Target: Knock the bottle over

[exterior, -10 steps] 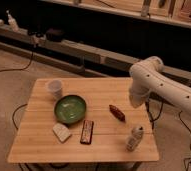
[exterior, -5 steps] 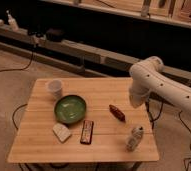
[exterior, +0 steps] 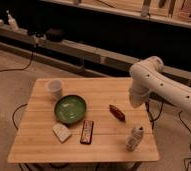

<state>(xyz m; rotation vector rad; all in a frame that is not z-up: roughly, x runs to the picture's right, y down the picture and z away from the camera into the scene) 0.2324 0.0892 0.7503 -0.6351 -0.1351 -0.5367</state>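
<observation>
Nothing has moved since a moment ago: my arm (exterior: 156,82) still bends down over the right edge of the table (exterior: 39,145), gripper (exterior: 135,102) at its lower end, wide or narrow I cannot tell. The bottle (exterior: 134,138) stands upright near the front right corner, apart from my gripper

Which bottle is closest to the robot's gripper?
The lumpy pale bottle standing at the table's front right corner, near the gripper at the white arm's end. The tiny nozzle bottle sits on the far-left ledge.
</observation>
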